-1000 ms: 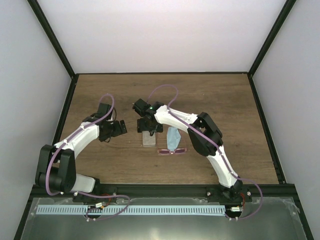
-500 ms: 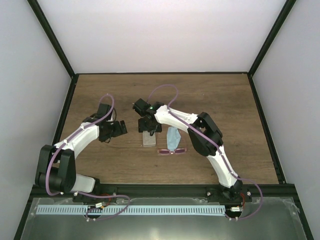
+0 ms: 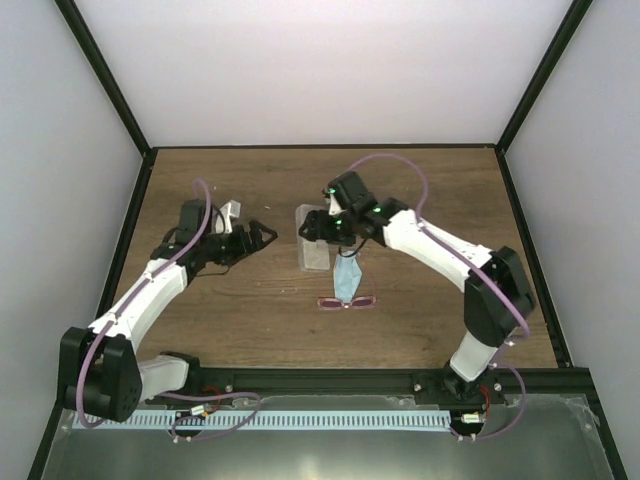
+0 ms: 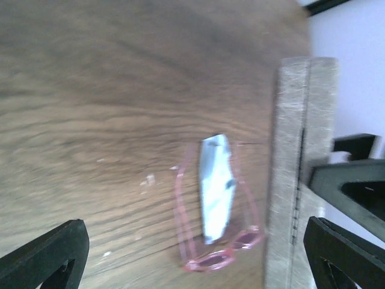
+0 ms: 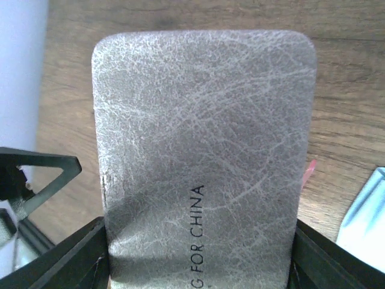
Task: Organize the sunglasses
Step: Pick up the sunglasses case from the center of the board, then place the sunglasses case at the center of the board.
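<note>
The sunglasses [image 3: 346, 302], thin pink frame with tinted lenses, lie on the wooden table [image 3: 440, 190] near the middle front. A light blue cloth [image 3: 347, 277] lies between their arms. My right gripper [image 3: 322, 225] is shut on the grey case [image 3: 313, 248], closed, just left of the cloth. In the right wrist view the case [image 5: 204, 138] fills the span between both fingers [image 5: 72, 265]. My left gripper [image 3: 262, 233] is open and empty, left of the case. The left wrist view shows the sunglasses [image 4: 218, 260], the cloth [image 4: 215, 186] and the case [image 4: 298, 180] ahead of my open left gripper [image 4: 194, 241].
Black frame posts and white walls bound the table on the left, right and back. A grey metal tray [image 3: 320, 440] with a white slotted strip runs along the front behind the arm bases.
My right arm has swung out to the right and moved the case up and away from the front, turning it. My left arm has stretched toward the case, gripper pointing right.
</note>
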You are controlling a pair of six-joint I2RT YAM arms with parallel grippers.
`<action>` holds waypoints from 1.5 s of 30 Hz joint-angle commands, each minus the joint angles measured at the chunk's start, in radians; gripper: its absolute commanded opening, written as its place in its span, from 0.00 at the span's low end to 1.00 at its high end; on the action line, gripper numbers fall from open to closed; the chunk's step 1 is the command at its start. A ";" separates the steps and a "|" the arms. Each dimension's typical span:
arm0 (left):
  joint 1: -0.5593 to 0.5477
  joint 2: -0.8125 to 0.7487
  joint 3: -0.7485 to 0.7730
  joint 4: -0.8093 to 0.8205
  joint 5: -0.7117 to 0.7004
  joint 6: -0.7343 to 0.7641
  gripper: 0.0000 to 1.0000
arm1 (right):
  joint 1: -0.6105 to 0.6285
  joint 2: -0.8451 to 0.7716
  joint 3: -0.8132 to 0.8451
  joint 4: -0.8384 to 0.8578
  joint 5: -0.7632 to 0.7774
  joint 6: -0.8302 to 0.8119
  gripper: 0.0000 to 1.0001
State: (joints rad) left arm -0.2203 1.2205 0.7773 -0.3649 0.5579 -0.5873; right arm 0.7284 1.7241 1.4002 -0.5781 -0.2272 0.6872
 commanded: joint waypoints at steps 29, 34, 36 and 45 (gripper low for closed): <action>-0.159 -0.112 -0.059 0.235 0.025 -0.134 1.00 | -0.179 -0.159 -0.135 0.125 -0.308 -0.056 0.29; -0.159 -0.115 -0.060 0.142 -0.086 -0.121 1.00 | -0.114 -0.069 -0.069 0.055 -0.176 -0.074 0.30; -0.158 -0.119 -0.048 0.070 -0.205 -0.136 1.00 | -0.050 0.011 0.004 -0.021 -0.074 -0.077 0.31; -0.151 -0.124 -0.026 -0.119 -0.404 -0.168 1.00 | 0.083 0.331 0.244 -0.166 0.064 -0.017 0.34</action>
State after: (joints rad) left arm -0.3748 1.1000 0.7200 -0.3744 0.2584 -0.7483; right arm 0.7853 1.9949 1.5600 -0.6617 -0.2390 0.6449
